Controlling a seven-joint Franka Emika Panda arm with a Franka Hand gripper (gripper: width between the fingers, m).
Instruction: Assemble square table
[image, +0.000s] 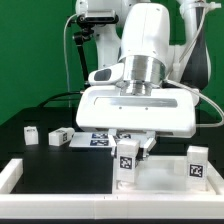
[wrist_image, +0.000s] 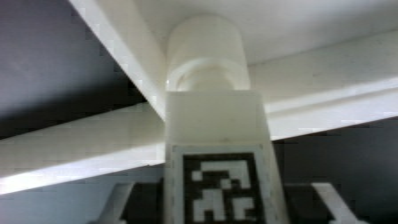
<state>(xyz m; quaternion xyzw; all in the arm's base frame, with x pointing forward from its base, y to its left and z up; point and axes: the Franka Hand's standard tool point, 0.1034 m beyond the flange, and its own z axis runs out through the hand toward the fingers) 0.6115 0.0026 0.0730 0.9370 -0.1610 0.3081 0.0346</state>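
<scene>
My gripper (image: 134, 150) is shut on a white table leg (image: 128, 168) that carries a black-and-white tag. It holds the leg upright, low over the table, just behind the front rail. In the wrist view the leg (wrist_image: 214, 110) fills the middle between my two fingers (wrist_image: 132, 206), with its rounded end pointing away from the camera. A second tagged leg (image: 197, 165) stands at the exterior view's right. Two more small white legs (image: 30, 133) (image: 60, 135) lie at the back left. The square slab lies in plain view at the frame's front right.
The white rail frame (image: 60, 200) edges the black table at the front and left. The marker board (image: 95, 140) lies flat behind the held leg. In the wrist view, white bars (wrist_image: 338, 95) cross behind the leg.
</scene>
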